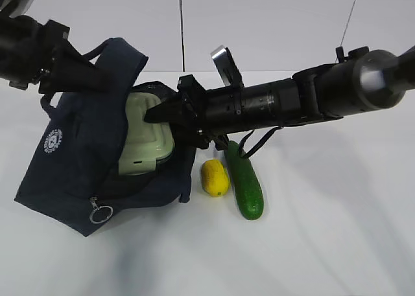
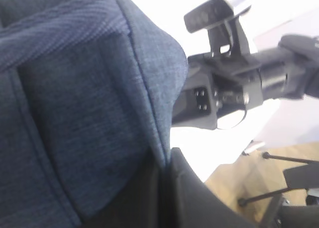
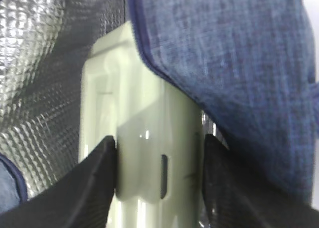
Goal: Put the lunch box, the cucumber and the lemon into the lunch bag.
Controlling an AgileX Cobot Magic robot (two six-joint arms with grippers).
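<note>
The navy lunch bag [image 1: 71,160] lies tilted on the white table with its mouth facing right. My left gripper [image 1: 107,81] is shut on the bag's upper fabric edge [image 2: 149,113] and holds it up; the fabric runs between the dark jaws of this gripper [image 2: 165,188]. My right gripper [image 1: 154,114] is shut on the end of the sage-green lunch box [image 1: 144,137], which is partly inside the bag's mouth. In the right wrist view the gripper [image 3: 159,173] has a finger on each side of the box [image 3: 149,118], with silver lining around it. The lemon [image 1: 214,177] and cucumber [image 1: 244,179] lie side by side right of the bag.
The bag's metal ring pull [image 1: 100,213] hangs at its front corner, and its white logo [image 1: 53,140] faces left. My right arm [image 1: 292,102] stretches above the lemon and cucumber. White table [image 1: 324,231] extends front and right.
</note>
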